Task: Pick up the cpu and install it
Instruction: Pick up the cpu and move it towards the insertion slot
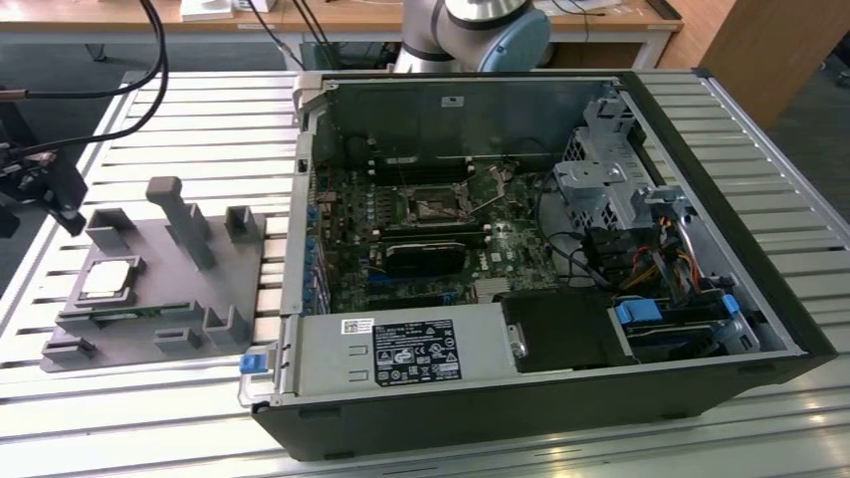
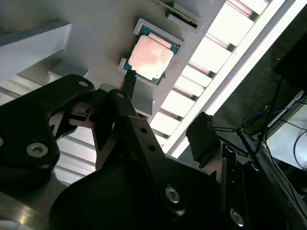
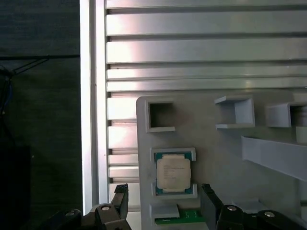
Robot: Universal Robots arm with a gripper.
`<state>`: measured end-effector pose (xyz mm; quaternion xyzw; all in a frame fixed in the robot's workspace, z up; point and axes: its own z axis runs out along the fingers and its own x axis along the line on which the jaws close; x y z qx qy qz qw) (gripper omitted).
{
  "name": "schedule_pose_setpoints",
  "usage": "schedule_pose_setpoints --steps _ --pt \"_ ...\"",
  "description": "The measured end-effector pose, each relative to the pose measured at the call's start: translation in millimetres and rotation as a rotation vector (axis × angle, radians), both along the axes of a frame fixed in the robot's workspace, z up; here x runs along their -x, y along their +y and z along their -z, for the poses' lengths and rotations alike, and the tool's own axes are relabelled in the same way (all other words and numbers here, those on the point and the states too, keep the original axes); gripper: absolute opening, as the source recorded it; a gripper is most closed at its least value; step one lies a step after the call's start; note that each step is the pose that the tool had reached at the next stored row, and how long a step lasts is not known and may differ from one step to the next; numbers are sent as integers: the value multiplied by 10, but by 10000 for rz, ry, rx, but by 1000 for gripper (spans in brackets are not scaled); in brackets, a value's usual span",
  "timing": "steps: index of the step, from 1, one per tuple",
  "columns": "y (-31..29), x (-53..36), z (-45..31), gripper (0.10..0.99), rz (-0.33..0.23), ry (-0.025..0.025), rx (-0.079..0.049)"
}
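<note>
Just one cpu (image 3: pixel 173 173), sitting in a pocket of the one grey tray (image 3: pixel 220 158). Jaws are spread wide near it, empty.

I see a silvery slatted aluminium bench (image 1: pixel 783 119) catching bright glare. Behind the bench stands a light wooden desk (image 1: pixel 358 18), with a brown wooden panel (image 1: pixel 770 50) beside it; dark grey floor (image 1: pixel 213 55) lies below.

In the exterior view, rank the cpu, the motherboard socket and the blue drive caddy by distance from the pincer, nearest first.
1. cpu, on the grey tray, by the pincer.
2. motherboard socket, inside the computer case.
3. blue drive caddy, at the exterior view's right.
</note>
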<state>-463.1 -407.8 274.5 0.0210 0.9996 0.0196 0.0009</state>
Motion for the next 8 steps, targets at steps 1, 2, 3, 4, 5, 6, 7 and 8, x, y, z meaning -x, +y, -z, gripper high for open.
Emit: schedule_pose_setpoints --steps 1,2,3,4,5,6,7,8 --pt "0 0 10 706 -1 10 0" --pt "0 0 20 706 -1 31 0" --pt "0 -1 31 706 -2 48 0" --pt "0 -2 42 706 -1 67 0" --pt "0 -3 53 706 -1 78 0" --pt "0 -4 60 706 0 85 0" --pt "0 -4 62 706 0 88 1" --pt "0 -4 66 706 0 88 2"
